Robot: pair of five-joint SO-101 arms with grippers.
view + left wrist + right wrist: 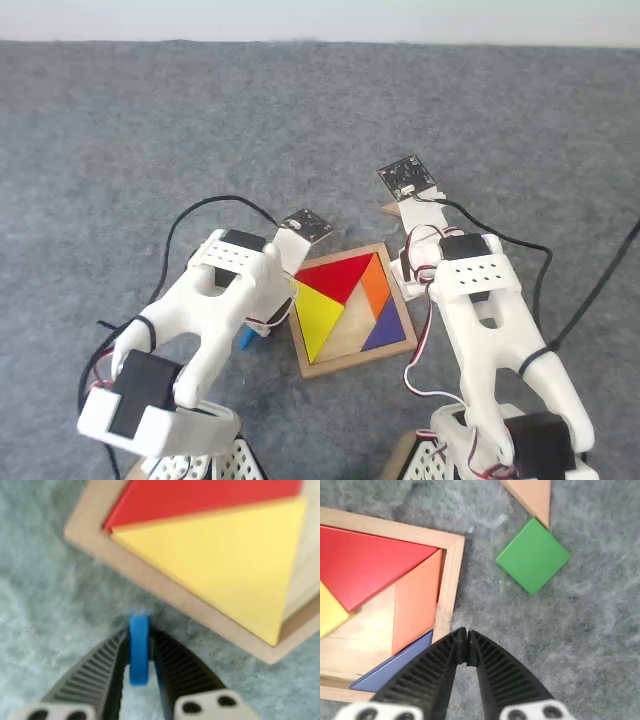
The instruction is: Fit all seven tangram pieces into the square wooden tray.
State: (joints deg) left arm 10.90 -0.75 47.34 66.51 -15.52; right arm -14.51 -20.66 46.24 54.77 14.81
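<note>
Where the wooden tray (360, 358) sits on the grey bench (200, 120), it holds four pieces. A red triangle (335, 277) lies along its far side and a yellow triangle (316, 315) lies against the red one on the left. An orange piece (376, 285) and a purple-blue triangle (388, 328) run down the right side. Bare wood shows in the middle between them. Outside the tray, a green square (533, 555) lies flat on the bench, well apart from the rim. The tip of a tan triangle (530, 495) is just beside one of its corners. The left gripper (139, 634) is low over the bench, just off the tray's left rim beside the yellow triangle. Its fingers (102, 667) are clamped narrow on a small blue piece (139, 655) that stands on edge between them. The right gripper (467, 632) points down at the bench just outside the right rim, by the orange piece and the purple-blue triangle. Its fingers (437, 665) are pressed together with nothing between them.
</note>
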